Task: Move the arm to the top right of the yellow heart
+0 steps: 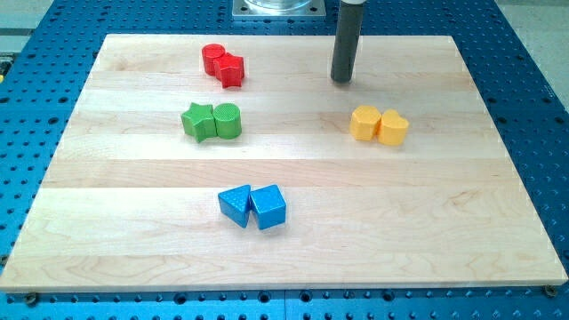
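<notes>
Nearly there: my tip [342, 80] sits on the wooden board [133, 222], above-left of the yellow heart block [364, 123], apart from it. No gripper fitted, nothing held. Remaining: shift toward the view's right, above the adjoining yellow hexagonal block [394, 128].

Looks like a robotics lab, def not a home or shop. A pale wood board [284, 169] sits on a blue metal bench [533, 107] drilled w/ a regular grid of holes, like an optical/fixture table. At the view's top a grey metal mount [277, 8] w/ bolts shows, prob. the arm's base. Small coloured test blocks, e.g. the blue pair [253, 206], lie in tidy pairs.
</notes>
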